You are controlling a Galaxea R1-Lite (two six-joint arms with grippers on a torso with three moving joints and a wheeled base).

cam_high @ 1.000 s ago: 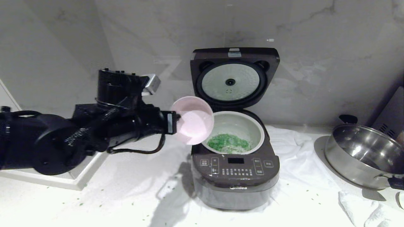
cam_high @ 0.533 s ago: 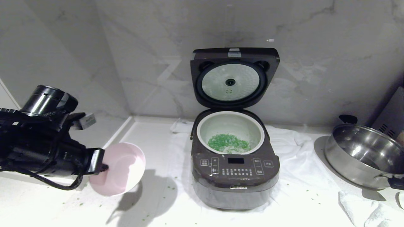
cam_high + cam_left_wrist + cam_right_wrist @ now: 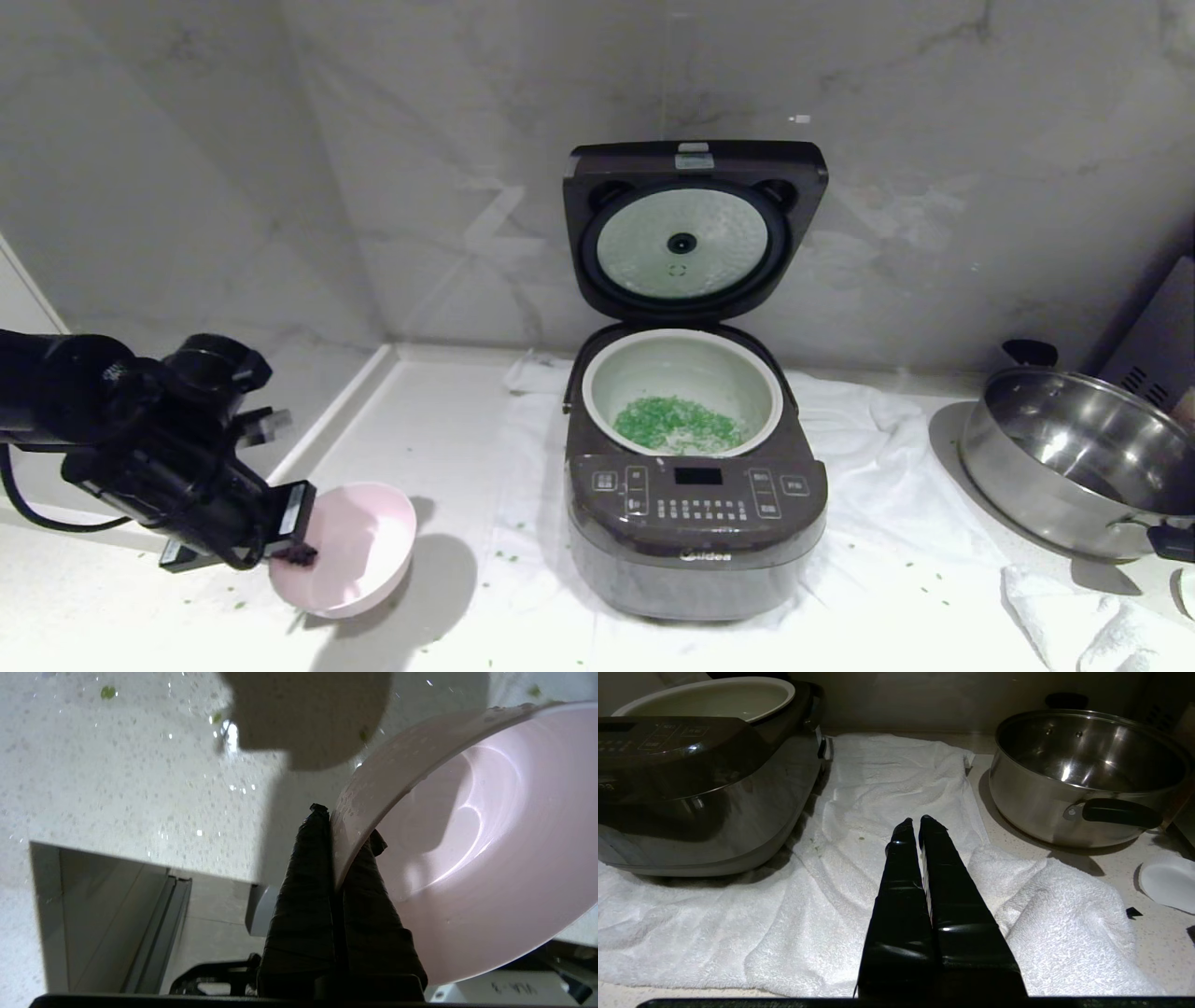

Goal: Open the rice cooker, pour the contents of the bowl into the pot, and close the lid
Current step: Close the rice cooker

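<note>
Pink bowl (image 3: 350, 551) is empty, pinched at its rim by my left hand (image 3: 297, 553), low over the tabletop (image 3: 448, 439) left of the rice cooker (image 3: 695, 523). I should level it, then release gently; right hand (image 3: 920, 823) rests clenched.

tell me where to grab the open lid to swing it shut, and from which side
Judging by its pose, take the lid at its free top edge, coming from above and behind it. It stands upright on a hinge at the back of the rice cooker, silvery underside facing forward, so that edge is farthest from the hinge. A push there should tip it forward over the pot.
</note>
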